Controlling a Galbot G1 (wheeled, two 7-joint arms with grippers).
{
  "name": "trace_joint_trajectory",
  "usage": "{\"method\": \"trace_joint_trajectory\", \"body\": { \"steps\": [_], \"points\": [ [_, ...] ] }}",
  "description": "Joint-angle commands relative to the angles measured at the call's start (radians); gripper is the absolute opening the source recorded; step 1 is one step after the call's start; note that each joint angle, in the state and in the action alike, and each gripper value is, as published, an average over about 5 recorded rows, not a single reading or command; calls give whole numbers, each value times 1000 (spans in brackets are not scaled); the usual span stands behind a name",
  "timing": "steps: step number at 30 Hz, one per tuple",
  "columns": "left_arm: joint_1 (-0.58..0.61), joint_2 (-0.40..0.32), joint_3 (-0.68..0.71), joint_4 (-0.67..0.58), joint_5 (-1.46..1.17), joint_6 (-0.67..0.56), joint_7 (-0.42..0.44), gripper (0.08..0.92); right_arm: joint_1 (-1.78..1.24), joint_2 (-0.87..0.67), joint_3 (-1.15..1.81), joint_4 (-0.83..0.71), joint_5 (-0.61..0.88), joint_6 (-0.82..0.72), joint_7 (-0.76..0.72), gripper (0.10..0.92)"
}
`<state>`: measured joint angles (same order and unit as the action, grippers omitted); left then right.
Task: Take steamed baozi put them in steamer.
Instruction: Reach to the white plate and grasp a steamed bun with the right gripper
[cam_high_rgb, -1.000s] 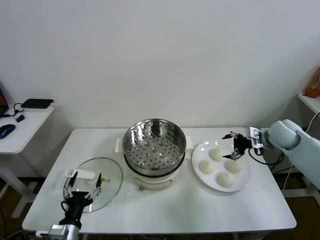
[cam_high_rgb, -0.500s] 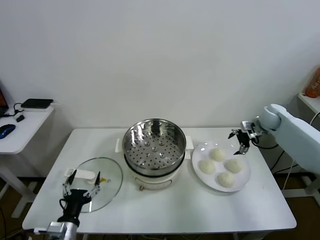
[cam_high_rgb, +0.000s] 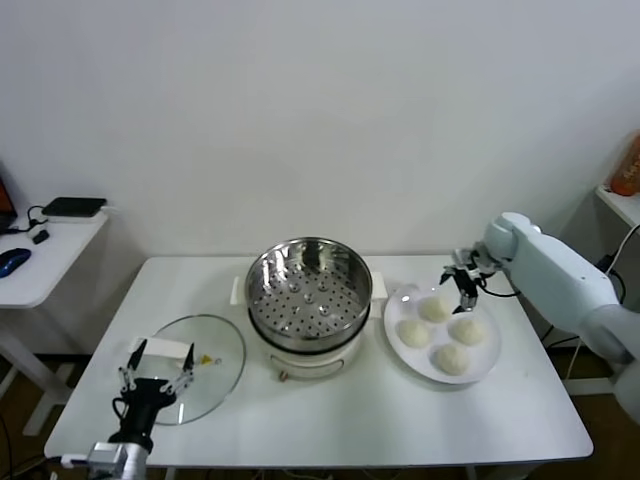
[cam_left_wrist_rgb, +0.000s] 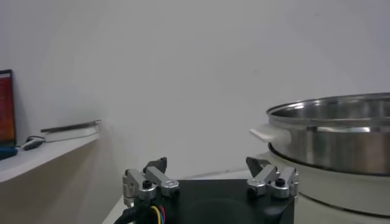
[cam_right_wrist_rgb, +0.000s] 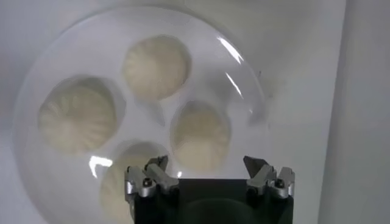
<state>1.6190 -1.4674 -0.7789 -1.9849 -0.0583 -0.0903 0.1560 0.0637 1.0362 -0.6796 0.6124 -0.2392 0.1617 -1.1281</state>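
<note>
Baozi, four small round off-white dough buns (cam_high_rgb: 441, 333), all lie on a flat white round plate (cam_high_rgb: 489, 362) on the right part of the white table (cam_high_rgb: 350, 415); none is in the pot. In the right wrist view the same four buns (cam_right_wrist_rgb: 155, 66) sit clustered on the plate (cam_right_wrist_rgb: 36, 91), close together.

The round shiny stainless-steel steamer (cam_high_rgb: 309, 285), with a perforated basket floor and a white cooker base, stands at the middle of the table, just left of the plate. Its basket holds nothing. From the left wrist view the steel wall of the steamer (cam_left_wrist_rgb: 341, 140) and one white side handle show.

The right gripper (cam_high_rgb: 461, 283) hovers above the far edge of the plate, over the rearmost bun, with its fingers (cam_right_wrist_rgb: 148, 178) spread wide and nothing between them. It touches no bun.

A round glass lid (cam_high_rgb: 225, 362) lies flat on the table left of the steamer. The left gripper (cam_high_rgb: 152, 367) is parked high at the near left, over the lid's edge, its fingers (cam_left_wrist_rgb: 151, 179) apart and empty.
</note>
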Motion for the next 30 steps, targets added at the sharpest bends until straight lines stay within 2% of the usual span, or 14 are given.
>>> {"method": "trace_joint_trajectory", "body": {
  "steps": [1,25,30],
  "points": [
    [-2,3,-2,4,-2,2,0,823,-10,74,29,-98,-27,16,2,823],
    [-2,2,-10,10,-7,0,-3,823,-28,112,106,-165,-102,26,1,823],
    [-2,2,-10,9,-7,1,-3,823,-30,114,112,-169,-110,26,-1,759]
  ]
}}
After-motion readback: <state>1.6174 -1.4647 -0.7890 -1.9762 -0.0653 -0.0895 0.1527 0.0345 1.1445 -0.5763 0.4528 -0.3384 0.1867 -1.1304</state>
